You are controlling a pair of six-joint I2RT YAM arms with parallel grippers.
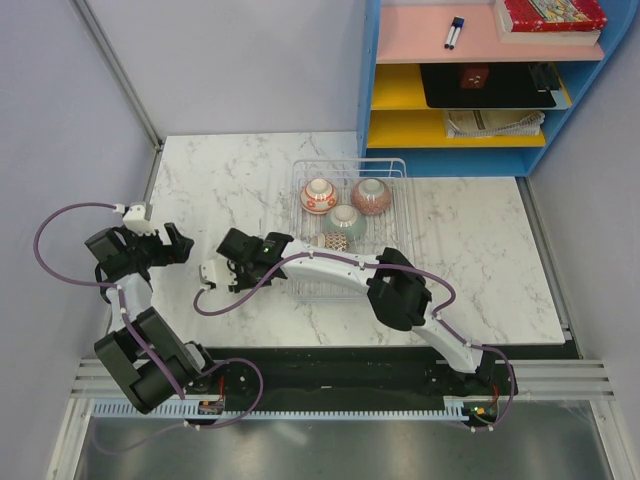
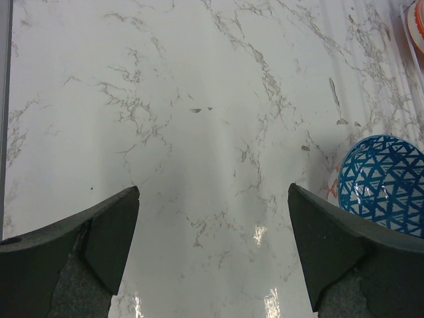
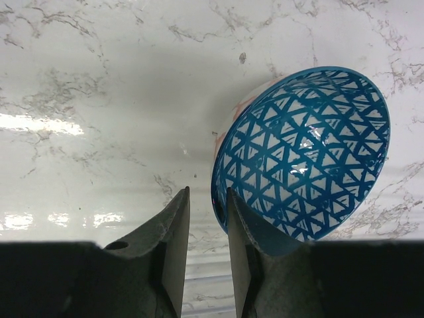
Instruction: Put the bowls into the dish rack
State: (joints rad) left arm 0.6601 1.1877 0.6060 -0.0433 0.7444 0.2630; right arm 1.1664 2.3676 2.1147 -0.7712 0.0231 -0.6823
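I am keeping my left hand (image 2: pixel 212 199) with its fingers wide apart above bare worktop (image 2: pixel 199 79). My right hand (image 3: pixel 207 199) is keeping its fingers part open around the rim of the blue-patterned bowl (image 3: pixel 311 152), which is tilting, left of the dish rack (image 1: pixel 345 162). In the rack three bowls (image 1: pixel 343 226) are sitting.

The left arm (image 1: pixel 140 300) is built of bulky black joint housings joined by slim white links. The right arm (image 1: pixel 400 290) is made the same way, with a long white forearm. A purple cable (image 1: pixel 60 215) is looped along each arm and is held on by small white clips. The left gripper (image 2: pixel 213 192) is fitted with dark grey, wedge-shaped fingers (image 2: pixel 106 238) of a matt, grainy finish. The right gripper (image 3: pixel 207 199) is fitted with tapered blades of the same dark grey, and a small round hole is seen in one.
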